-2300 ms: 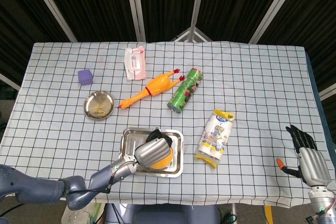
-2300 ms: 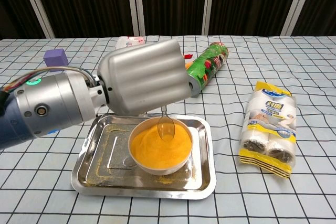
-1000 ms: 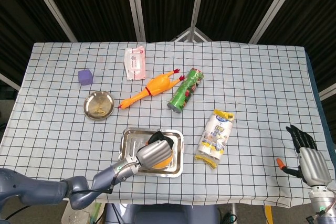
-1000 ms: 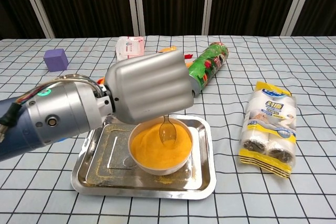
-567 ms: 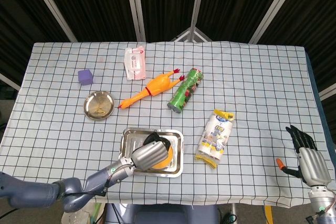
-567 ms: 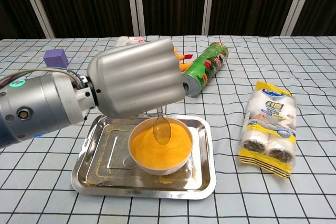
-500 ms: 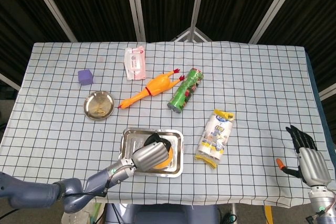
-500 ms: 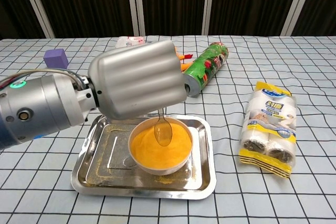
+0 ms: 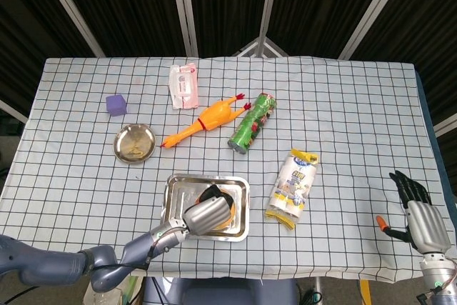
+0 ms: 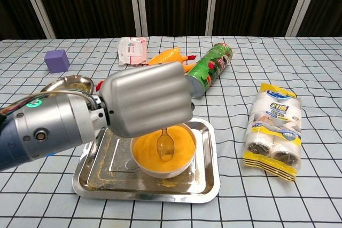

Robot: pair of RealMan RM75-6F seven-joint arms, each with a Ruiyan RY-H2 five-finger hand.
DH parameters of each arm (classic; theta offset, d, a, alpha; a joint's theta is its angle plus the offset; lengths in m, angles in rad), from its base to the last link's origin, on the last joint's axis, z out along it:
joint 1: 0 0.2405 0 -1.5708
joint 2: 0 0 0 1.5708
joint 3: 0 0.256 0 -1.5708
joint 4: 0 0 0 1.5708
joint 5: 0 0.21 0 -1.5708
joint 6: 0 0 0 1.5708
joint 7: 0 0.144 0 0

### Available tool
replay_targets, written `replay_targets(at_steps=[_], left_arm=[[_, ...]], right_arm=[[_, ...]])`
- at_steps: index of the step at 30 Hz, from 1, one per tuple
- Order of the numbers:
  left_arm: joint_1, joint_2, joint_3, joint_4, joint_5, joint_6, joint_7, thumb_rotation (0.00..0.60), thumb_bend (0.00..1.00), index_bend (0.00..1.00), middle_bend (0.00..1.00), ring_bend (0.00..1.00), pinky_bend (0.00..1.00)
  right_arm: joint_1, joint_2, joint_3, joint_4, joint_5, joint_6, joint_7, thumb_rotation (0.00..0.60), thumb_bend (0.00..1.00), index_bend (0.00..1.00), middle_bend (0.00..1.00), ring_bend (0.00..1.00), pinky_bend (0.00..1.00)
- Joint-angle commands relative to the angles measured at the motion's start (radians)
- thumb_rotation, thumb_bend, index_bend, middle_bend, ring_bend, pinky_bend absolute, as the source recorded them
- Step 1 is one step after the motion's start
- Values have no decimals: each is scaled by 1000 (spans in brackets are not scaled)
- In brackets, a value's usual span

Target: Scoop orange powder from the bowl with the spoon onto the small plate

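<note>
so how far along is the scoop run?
Done: left hand holds the spoon, its tip just above the orange powder of the bowl on the steel tray. In hand: loading the scoop. Left: carrying it to the small plate, which shows only faint residue. Right hand idle at the table edge.

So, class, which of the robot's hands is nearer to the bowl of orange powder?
The left. The left hand is right over the bowl, holding the spoon above the powder. The right hand is off at the table's far right edge.

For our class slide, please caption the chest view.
The left hand holds a spoon over the bowl of orange powder.
</note>
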Motion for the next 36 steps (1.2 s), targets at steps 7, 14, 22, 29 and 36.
replay_targets(at_steps=[7, 14, 22, 29, 36], left_arm=[[12, -37, -32, 56, -55, -2, 35, 600, 791, 843, 1000, 1000, 994], [26, -26, -53, 49, -67, 37, 50, 600, 792, 842, 1000, 1000, 994], [30, 1, -64, 2, -56, 61, 14, 600, 792, 842, 1000, 1000, 994], [27, -25, -55, -8, -48, 54, 7, 600, 791, 842, 1000, 1000, 994], [24, -58, -51, -10, -54, 42, 10, 600, 792, 842, 1000, 1000, 994]], right_arm=[[1, 2, 0, -1, 3, -4, 4, 600, 359, 0, 0, 0, 0], [1, 3, 0, 1, 2, -5, 5, 600, 359, 0, 0, 0, 0], [0, 2, -2, -4, -2, -1, -5, 600, 359, 0, 0, 0, 0], [0, 2, -1, -2, 1, -2, -2, 600, 359, 0, 0, 0, 0], [1, 3, -1, 0, 2, -5, 2, 600, 359, 0, 0, 0, 0]])
